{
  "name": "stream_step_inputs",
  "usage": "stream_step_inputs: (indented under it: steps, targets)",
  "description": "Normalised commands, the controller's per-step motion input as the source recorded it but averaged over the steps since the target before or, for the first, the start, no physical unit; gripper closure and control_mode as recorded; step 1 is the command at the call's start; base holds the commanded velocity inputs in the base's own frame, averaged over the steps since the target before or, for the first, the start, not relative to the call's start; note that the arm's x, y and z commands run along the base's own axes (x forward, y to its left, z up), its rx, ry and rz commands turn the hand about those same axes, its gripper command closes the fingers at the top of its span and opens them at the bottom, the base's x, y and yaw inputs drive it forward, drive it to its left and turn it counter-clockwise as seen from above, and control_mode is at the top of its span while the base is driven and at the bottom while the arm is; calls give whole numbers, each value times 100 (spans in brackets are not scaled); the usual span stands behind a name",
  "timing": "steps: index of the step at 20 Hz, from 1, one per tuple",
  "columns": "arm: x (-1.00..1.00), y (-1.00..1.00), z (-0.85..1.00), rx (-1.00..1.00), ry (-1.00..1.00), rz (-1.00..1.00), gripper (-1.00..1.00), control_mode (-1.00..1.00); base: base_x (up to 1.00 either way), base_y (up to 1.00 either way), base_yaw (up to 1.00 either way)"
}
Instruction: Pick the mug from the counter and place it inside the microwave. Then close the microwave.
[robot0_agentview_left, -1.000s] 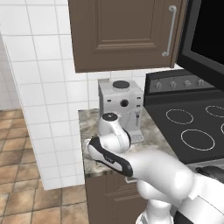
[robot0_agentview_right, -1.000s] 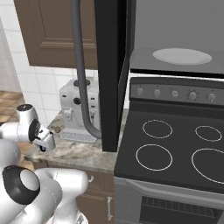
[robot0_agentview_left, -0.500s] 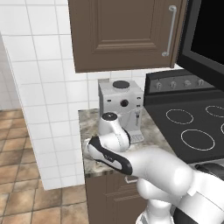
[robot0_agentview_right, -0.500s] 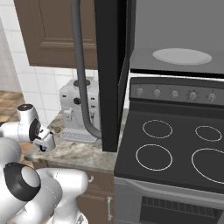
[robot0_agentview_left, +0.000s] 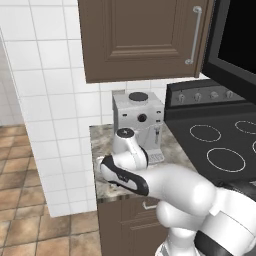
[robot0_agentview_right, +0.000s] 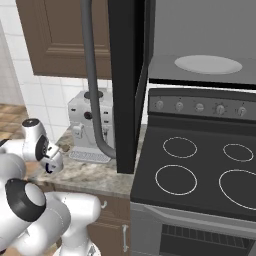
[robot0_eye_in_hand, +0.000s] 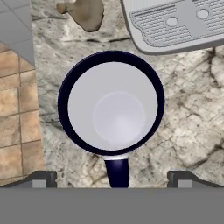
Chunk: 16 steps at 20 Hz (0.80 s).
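Note:
Seen from straight above in the hand view, the mug (robot0_eye_in_hand: 113, 103) stands upright on the granite counter (robot0_eye_in_hand: 188, 109), with its navy rim round a pale inside and its navy handle pointing toward the hand. My gripper (robot0_eye_in_hand: 111, 178) hangs open over it, one fingertip on either side of the handle and nothing gripped yet. In the right base view the hand (robot0_agentview_right: 49, 156) points down over the counter's (robot0_agentview_right: 85, 172) left end. The microwave (robot0_agentview_right: 200, 60) hangs above the stove with its black door (robot0_agentview_right: 127, 75) swung wide open and the white turntable (robot0_agentview_right: 207, 64) showing inside.
A silver-grey coffee machine (robot0_agentview_left: 137, 117) stands just behind the hand, and its drip tray (robot0_eye_in_hand: 175, 24) lies close to the mug. A small brown object (robot0_eye_in_hand: 85, 13) lies beyond the mug. The counter's left edge drops to the tiled floor (robot0_eye_in_hand: 17, 118). A black stovetop (robot0_agentview_right: 200, 165) adjoins on the right.

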Motion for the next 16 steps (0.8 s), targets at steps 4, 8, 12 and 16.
stream_step_inputs:
  steps: [4,8,12,16]
  targets:
    - [5,0,0,0,-2,0,-100,-100,0,0,0]
    - [0,0,0,0,0,0,-100,-100,0,0,0]
    - [-9,0,0,0,0,0,-100,-100,0,0,0]
    - [-10,0,0,0,0,0,-100,-100,0,0,0]
